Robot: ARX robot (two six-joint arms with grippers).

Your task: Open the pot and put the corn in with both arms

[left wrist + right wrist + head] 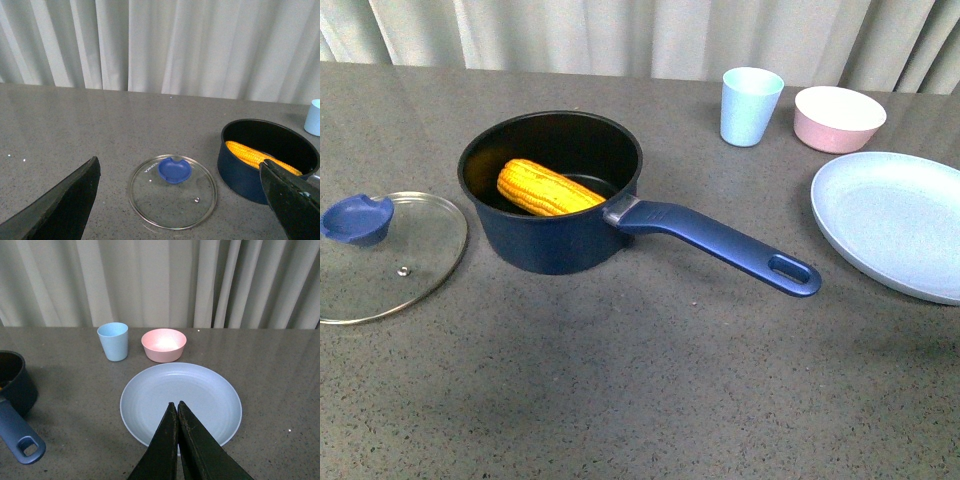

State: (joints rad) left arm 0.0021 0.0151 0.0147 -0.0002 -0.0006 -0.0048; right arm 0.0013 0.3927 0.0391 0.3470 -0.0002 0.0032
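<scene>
The navy pot [555, 240] stands uncovered on the grey table, its long handle [720, 243] pointing right and toward me. The yellow corn [548, 189] lies inside it, leaning on the wall; it shows in the left wrist view too as corn [250, 153] inside the pot [240, 172]. Neither arm appears in the front view. My left gripper [182, 167] is open, its fingers spread wide above the glass lid [172, 192]. My right gripper [174, 405] is shut with nothing in it, hovering over the pale blue plate [200, 390].
The glass lid [390, 265] with its blue knob [358, 218] lies flat left of the pot. A light blue cup [750, 105], a pink bowl [838, 118] and the pale blue plate [895, 220] sit at the right. A curtain hangs behind the table.
</scene>
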